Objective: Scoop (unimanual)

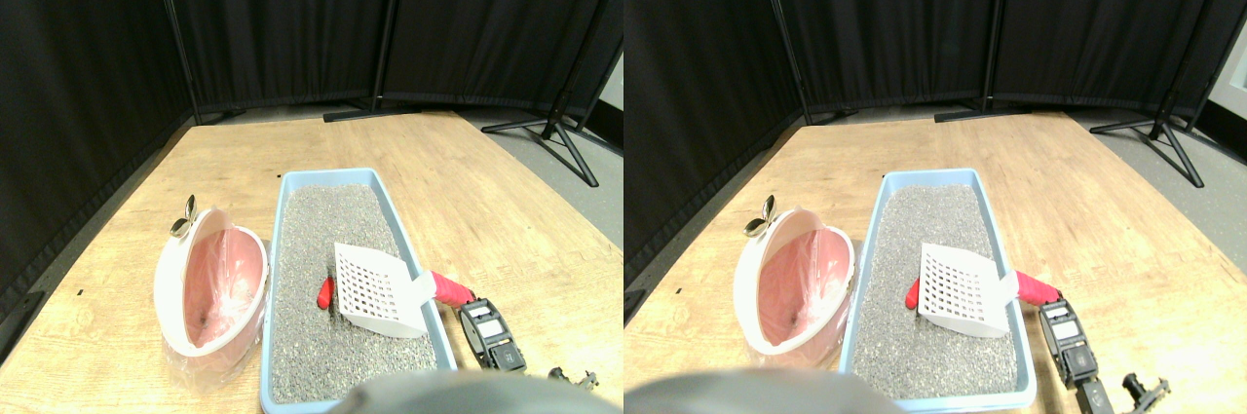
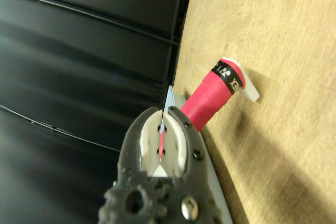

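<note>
**A:** Closest in is the robot's right gripper [image 1: 492, 334], low at the near right corner of the tray [image 1: 276, 268]. Is it actually gripping anything?

**B:** It sits right at the end of the scoop's red handle [image 1: 450, 288], but the claw is not clamped on it. From the wrist camera the handle runs on just beside the jaw frame.

**A:** And the scoop [image 1: 375, 287] itself?

**B:** Its white slotted blade is over the grey litter [image 1: 331, 219], about the middle of the tray, with the handle crossing the right rim. A small red piece [image 1: 324, 291] lies in the litter, touching or just beside the blade's left edge.

**A:** So nothing has been lifted out?

**B:** It seems not. The red piece is not on the blade, and the pink bin [image 1: 170, 278] left of the tray shows only its plastic liner [image 1: 219, 282]. The scooping and the tipping into the bin look to be still ahead.

**A:** How is the arm set?

**B:** It reaches in low from the lower right, just above the table [image 1: 468, 200], in line with the handle.
</note>
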Controlling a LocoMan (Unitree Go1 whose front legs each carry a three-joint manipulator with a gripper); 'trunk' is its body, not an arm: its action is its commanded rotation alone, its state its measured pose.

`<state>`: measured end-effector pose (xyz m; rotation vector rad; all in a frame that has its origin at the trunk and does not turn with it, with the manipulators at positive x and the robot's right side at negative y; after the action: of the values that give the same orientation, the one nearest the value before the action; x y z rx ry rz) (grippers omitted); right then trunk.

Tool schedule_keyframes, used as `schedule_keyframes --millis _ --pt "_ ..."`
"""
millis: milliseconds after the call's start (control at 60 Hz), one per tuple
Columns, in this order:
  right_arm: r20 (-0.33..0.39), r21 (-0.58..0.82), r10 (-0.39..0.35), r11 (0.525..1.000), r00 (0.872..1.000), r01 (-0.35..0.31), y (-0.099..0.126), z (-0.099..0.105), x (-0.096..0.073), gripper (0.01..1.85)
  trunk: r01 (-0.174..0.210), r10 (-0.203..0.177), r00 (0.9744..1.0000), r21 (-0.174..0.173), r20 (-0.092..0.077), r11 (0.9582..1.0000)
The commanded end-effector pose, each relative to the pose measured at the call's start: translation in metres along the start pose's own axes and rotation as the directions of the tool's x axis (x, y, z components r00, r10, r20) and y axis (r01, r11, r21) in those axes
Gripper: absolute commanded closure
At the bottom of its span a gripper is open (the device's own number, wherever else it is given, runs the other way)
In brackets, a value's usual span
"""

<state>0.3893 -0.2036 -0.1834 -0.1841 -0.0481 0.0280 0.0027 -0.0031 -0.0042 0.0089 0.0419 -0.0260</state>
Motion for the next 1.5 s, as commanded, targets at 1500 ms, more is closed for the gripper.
schedule_keyframes --millis 1500 --pt "-0.110 0.320 0.046 0.947 0.993 -0.008 0.001 -0.008 0.036 0.88 -0.037 0.038 0.9993 -0.043 0.008 0.9984"
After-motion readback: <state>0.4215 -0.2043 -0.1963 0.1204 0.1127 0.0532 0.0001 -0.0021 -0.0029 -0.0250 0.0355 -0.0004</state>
